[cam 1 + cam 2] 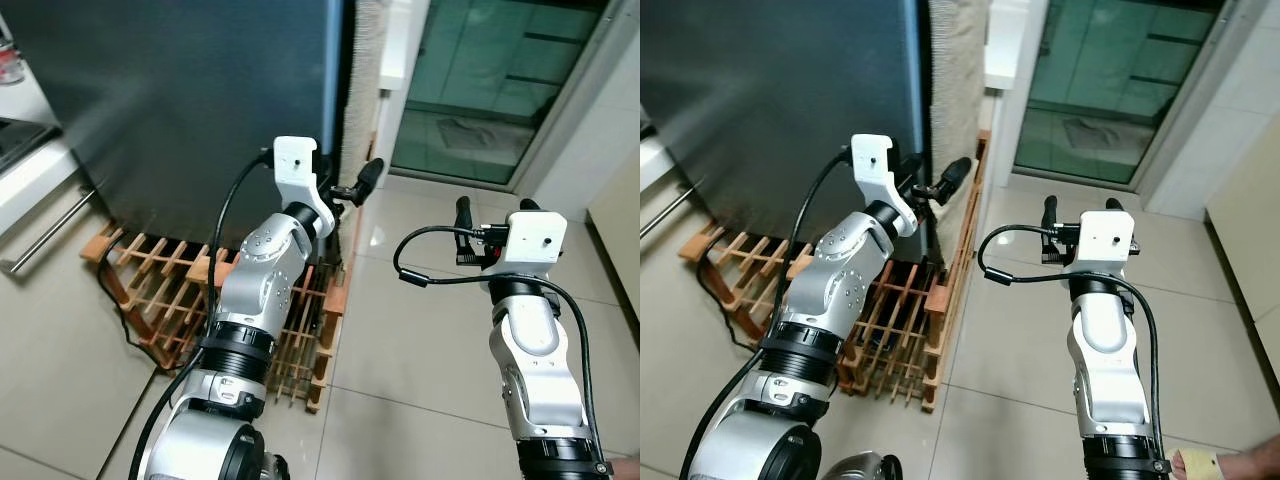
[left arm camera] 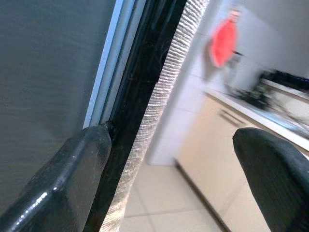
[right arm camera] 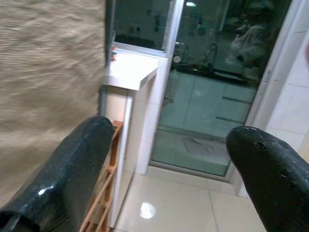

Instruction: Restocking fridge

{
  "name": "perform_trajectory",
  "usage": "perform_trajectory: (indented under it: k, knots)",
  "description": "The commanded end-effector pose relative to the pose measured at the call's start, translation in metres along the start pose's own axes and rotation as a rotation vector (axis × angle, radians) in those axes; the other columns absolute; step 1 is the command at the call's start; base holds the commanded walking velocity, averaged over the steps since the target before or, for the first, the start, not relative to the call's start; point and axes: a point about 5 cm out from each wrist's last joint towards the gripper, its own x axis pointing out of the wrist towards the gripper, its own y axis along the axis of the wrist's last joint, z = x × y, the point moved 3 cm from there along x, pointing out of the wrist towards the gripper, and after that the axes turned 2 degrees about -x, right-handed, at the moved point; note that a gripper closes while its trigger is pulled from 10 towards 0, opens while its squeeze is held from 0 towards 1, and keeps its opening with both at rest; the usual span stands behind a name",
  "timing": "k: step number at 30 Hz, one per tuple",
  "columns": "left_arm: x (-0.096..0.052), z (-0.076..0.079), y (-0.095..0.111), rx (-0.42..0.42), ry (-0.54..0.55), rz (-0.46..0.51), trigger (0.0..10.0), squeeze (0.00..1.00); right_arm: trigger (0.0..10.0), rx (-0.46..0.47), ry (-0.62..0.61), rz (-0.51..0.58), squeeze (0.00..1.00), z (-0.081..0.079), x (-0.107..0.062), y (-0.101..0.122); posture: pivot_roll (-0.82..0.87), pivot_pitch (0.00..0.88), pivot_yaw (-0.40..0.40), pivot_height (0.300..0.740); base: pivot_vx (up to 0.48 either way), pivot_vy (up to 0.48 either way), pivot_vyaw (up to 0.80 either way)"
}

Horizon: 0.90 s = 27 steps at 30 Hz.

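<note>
So the fridge (image 1: 190,110) is the big dark grey slab taking up the upper left of the head views, door shut, standing on a wooden slat rack (image 1: 160,290) on the tiled floor (image 1: 420,340).

The left gripper (image 1: 350,185) is raised right at the fridge's right edge. Its fingers are spread. In the left wrist view one finger (image 2: 72,179) is touching the door's edge where the grey face meets the black seam, and the other finger (image 2: 275,174) is hanging out in open air past the side of the fridge. Between the two you can see the black strip and a ribbed, woven-looking panel (image 2: 169,96) running down the fridge's side. So the edge of the door sits inside the spread fingers, nearer the one finger than the other. Nothing is pinched.

The right gripper (image 1: 492,210) is held up well to the right of the fridge, over bare floor, pointing toward a glass door (image 1: 500,80). Fingers are also spread with nothing between them, and it isn't touching anything. The right wrist view shows the woven panel (image 3: 48,82) off to one side and a white ledge (image 3: 133,72) beside the glass.

A foot (image 1: 1210,465) pokes in at the bottom right of the right eye view.
</note>
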Motion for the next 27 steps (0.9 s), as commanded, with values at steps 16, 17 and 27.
perform_trajectory:
  k: [16, 17, 27]
  knots:
    - [-0.013, 0.021, 0.005, -0.016, -0.055, 0.048, 10.0, 0.00, 10.0, 0.010, -0.005, -0.016, 0.00, 0.002, -0.003, -0.002, -0.16, 0.000, 0.001, 0.740, 0.000, 0.000, 0.00]
    - [-0.030, -0.005, 0.011, 0.014, 0.081, 0.063, 10.0, 0.00, 10.0, 0.014, 0.013, -0.021, 0.00, -0.001, -0.005, -0.004, -0.16, 0.000, 0.001, 0.740, 0.000, 0.000, 0.00]
    - [-0.101, -0.093, 0.036, 0.166, 0.674, 0.156, 10.0, 0.00, 10.0, 0.048, 0.060, -0.020, 0.00, -0.012, 0.010, -0.003, -0.08, 0.000, -0.021, 0.740, 0.000, 0.000, 0.00]
